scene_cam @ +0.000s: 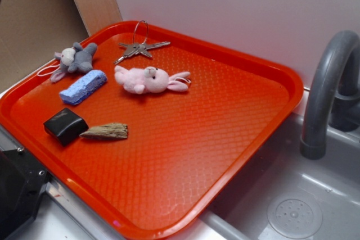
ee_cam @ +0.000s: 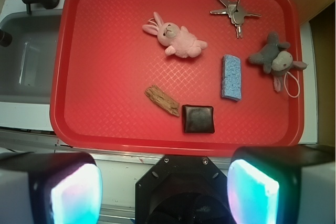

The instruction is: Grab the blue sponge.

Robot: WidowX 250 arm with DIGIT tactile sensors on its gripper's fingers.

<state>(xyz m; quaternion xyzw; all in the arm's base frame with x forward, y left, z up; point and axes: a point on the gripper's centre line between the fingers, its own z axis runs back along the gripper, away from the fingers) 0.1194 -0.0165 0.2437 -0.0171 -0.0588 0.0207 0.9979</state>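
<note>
Pincer (ee_cam: 165,182) hangs wide open, holding nothing, over the near edge of the desk (ee_cam: 325,129). Blue sponge (ee_cam: 231,76) lies on the red tray (ee_cam: 105,129), seemingly just clear of the grey plush (ee_cam: 276,59).

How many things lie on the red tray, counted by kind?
Plush toys: 2, the pink plush rabbit and the grey plush donkey
Sponges: 1, the light-blue rectangular sponge
Metal key bunches: 1
Black rectangular blocks: 1
Brown wood pieces: 1
Total: 6
</note>
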